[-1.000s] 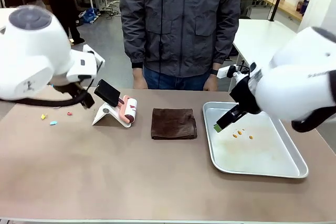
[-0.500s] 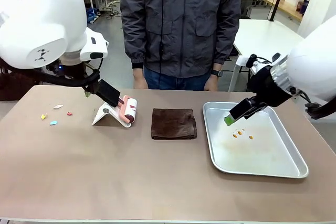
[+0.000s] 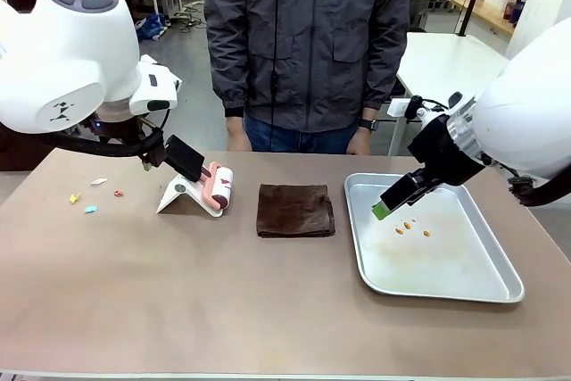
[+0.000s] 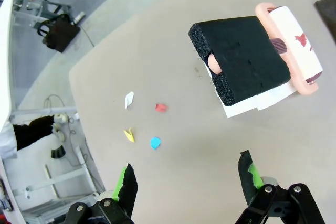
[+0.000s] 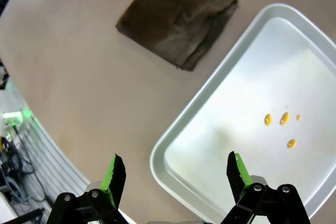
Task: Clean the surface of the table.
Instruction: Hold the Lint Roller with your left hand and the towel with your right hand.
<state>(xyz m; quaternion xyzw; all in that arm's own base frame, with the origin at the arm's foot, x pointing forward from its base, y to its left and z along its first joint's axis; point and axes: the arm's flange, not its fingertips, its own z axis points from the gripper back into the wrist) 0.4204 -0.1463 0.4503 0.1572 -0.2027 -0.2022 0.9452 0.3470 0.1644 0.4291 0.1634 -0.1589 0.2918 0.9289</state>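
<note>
Near the far left corner of the table point(image 3: 178, 310) lie four tiny paper scraps point(image 3: 90, 209): a yellow one, a blue one, a red one and a white one. They are close together, and I think they are the mess to be cleaned up.

Just to their right, the left gripper point(image 4: 186, 170) hangs in the air. Its jaws are wide apart and it holds nothing. It is above the table, between the scraps and a lint roller point(image 3: 219, 186). The roller rests tilted on a small white stand point(image 3: 178, 195), with its black foam handle point(image 3: 183, 158) pointing up toward the gripper.

In the middle, near the far edge, lies a folded brown cloth point(image 3: 295, 211), flat and untouched. A person point(image 3: 308, 42) stands behind it at the far side.

On the right side sits a silver tray point(image 3: 428, 265) with a few little orange drops point(image 3: 407, 226) in it. The right gripper point(image 5: 176, 169) hangs over the tray's near left corner, jaws wide, empty too.

To me the cleaning looks like it has not begun. I guess the left arm is going for the roller. Next it would need to put its open jaws around the black handle, squeeze, lift the roller off the stand, and roll it over the scraps.
</note>
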